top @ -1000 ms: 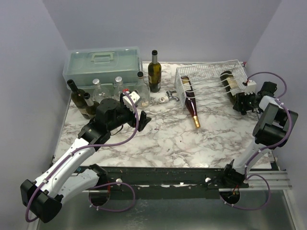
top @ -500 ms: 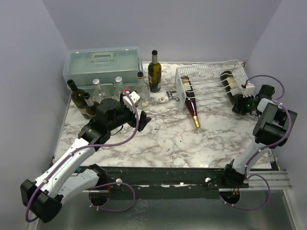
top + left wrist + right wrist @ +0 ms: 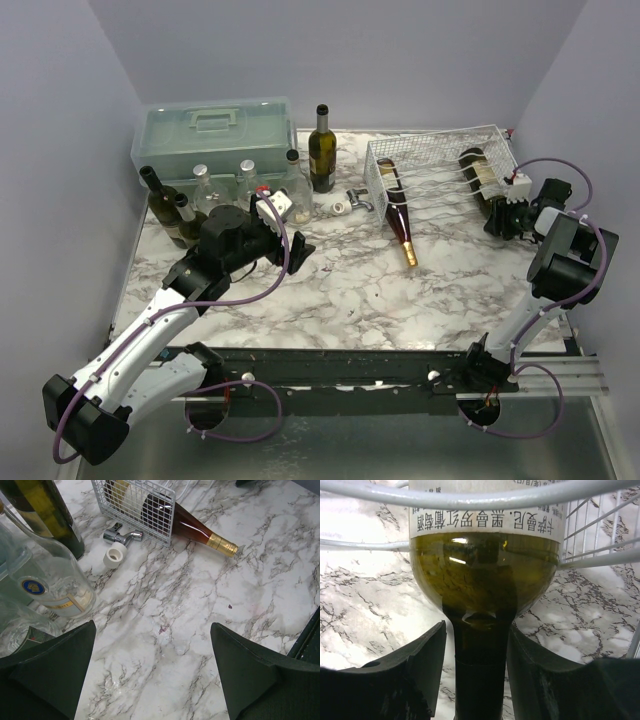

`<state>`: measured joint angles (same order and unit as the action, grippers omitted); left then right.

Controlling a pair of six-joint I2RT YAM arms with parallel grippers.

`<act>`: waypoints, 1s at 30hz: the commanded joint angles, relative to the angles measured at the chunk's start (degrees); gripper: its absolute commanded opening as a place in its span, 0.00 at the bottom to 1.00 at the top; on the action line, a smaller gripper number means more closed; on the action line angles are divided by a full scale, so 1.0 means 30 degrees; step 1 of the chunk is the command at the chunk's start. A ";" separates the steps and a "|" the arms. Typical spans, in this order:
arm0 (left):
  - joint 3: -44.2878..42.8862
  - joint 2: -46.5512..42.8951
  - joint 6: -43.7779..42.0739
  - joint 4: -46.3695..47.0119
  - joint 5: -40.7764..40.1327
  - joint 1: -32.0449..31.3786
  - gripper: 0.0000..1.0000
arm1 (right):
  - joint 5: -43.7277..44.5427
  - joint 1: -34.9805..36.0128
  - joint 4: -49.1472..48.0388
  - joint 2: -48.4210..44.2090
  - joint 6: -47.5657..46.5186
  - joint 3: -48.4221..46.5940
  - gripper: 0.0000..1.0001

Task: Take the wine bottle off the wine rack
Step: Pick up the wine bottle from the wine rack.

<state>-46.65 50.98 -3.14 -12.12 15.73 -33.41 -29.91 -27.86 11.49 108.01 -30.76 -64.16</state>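
Grasping: olive-green glass wine bottle [image 3: 482,575] is being flanked at its neck by right gripper [image 3: 477,630], firm pinch cannot be told; pull-out toward the gripper from white wire-mesh wine rack [image 3: 470,500] is being awaited.

Robot lab test cell, not a home. Plain lavender walls [image 3: 60,150] box in a marble-print tabletop [image 3: 340,290]. Left arm [image 3: 150,330] and right arm [image 3: 560,270] sit on a metal rail [image 3: 350,362] at the near edge, with purple cables [image 3: 250,425] hanging loose. Staged props: toolbox [image 3: 215,130] far left, wine rack [image 3: 440,160] far right.
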 commanded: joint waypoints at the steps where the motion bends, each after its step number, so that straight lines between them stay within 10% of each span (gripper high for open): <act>1: 0.0163 -0.0291 -0.0273 0.0038 -0.0378 -0.0093 0.99 | -0.0406 -0.0090 -0.0459 0.0526 0.0323 0.0228 0.52; 13: 0.0169 -0.0295 -0.0326 0.0055 -0.0408 -0.0086 0.99 | -0.0445 -0.0104 0.0273 0.0512 0.0252 -0.0095 0.32; 19: 0.0198 -0.0351 -0.0361 0.0056 -0.0461 -0.0087 0.99 | -0.0547 -0.0115 0.0833 0.0031 0.0261 -0.0322 0.01; 30: 0.0200 -0.0556 -0.0390 0.0053 -0.0524 -0.0104 0.99 | -0.1059 -0.0760 0.1033 -0.1830 0.0880 0.0203 0.00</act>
<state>-46.57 50.46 -3.70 -12.12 15.22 -33.50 -29.93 -28.73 13.98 106.78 -29.36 -64.29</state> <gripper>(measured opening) 0.987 0.364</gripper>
